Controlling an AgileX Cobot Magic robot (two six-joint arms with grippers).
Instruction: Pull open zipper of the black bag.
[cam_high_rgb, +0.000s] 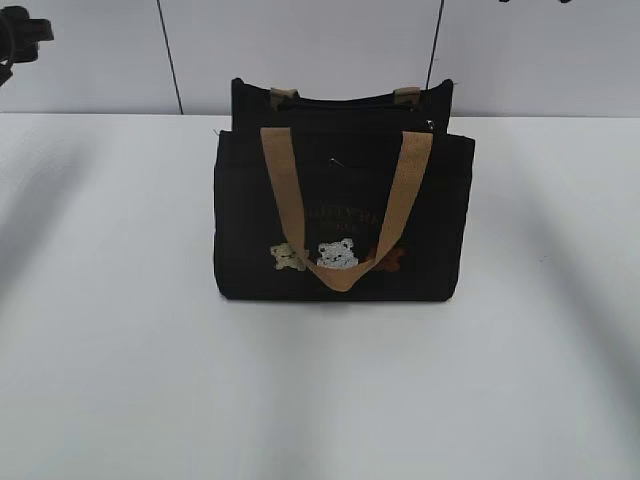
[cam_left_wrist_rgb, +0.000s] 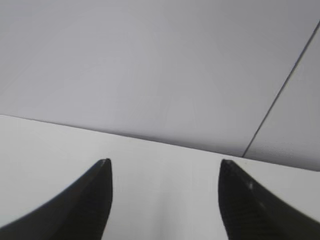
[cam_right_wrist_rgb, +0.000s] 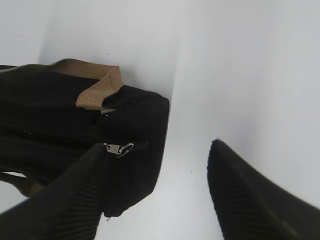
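Zipper (cam_right_wrist_rgb: 119, 149): silver pull with ring sits at the end of the black bag (cam_right_wrist_rgb: 60, 125), on the top seam near the corner, just below the tan handle tab (cam_right_wrist_rgb: 100, 92). Zip line runs from the pull leftward along the bag's length in the right wrist view, so its long axis follows the bag top. Right gripper (cam_right_wrist_rgb: 160, 155) hangs above that corner, jaws well apart and empty; pull lies just beside the tip of its left finger, not between the jaws. Judgement: right arm is the nearer one. Left gripper (cam_left_wrist_rgb: 165, 167) also spread and empty, facing bare table (cam_left_wrist_rgb: 150, 165) and wall, bag out of its view. Bag stands upright mid-table in the exterior view.
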